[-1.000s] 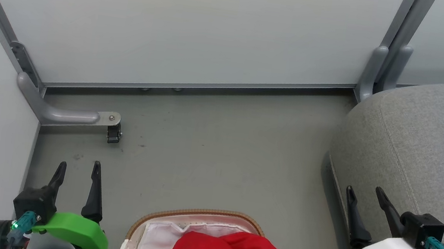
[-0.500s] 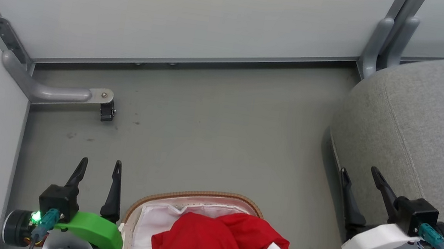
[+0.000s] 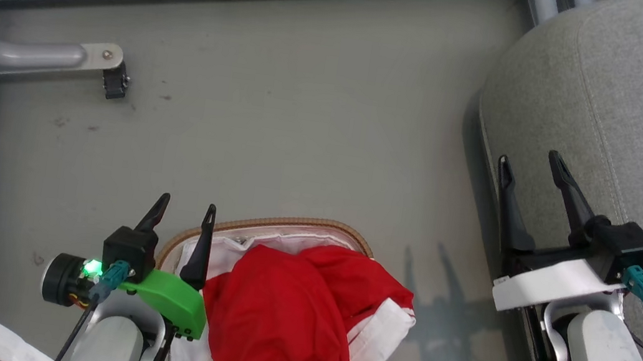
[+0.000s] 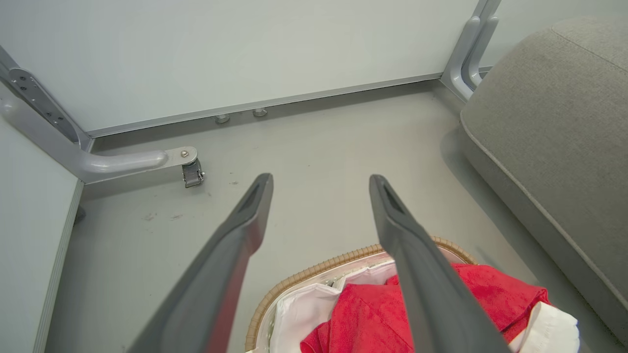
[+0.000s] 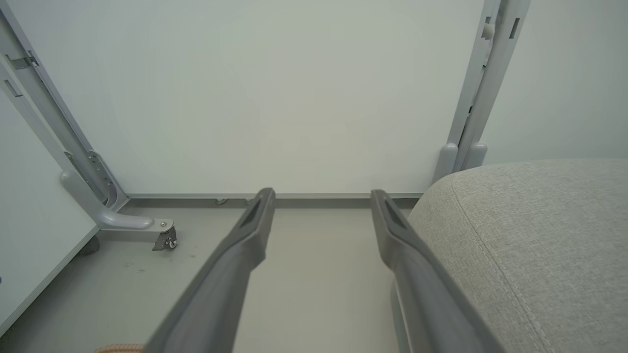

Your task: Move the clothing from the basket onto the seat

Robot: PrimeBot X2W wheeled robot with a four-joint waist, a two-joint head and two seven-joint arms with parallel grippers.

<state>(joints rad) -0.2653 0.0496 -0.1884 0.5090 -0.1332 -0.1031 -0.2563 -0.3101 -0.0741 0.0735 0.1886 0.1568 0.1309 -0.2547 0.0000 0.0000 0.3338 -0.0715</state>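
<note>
The heap of soft bright red fabric clothing (image 3: 284, 314) lies piled in the small white perforated plastic basket with a brown woven rim (image 3: 290, 221). The basket stands on the grey floor (image 3: 306, 109) low in the middle of the head view, and a white-edged part of the heap droops over its right side. The left tool (image 3: 185, 212) has its two dark fingers spread with nothing between them. Its right-hand finger is over the basket's left rim, just beside the red heap. The heap therefore lies to the right of this tool and back from its tips, toward the robot. The left wrist view agrees: the red fabric shows low and to the right under the finger, and the tips point past it at bare floor. The right tool (image 3: 528, 162) is likewise spread and empty. It hangs over the rounded edge of the large grey woven-fabric sofa seat (image 3: 637, 124), well apart from the basket. The left arm is plainly the nearer one. Its coming move probably calls for dipping the tips down and drawing them rightward and back into the heap. The heap is a rounded mound with no clear long axis, so any bunched fold on top should serve. The seat lies to the basket's right across a strip of floor.
</note>
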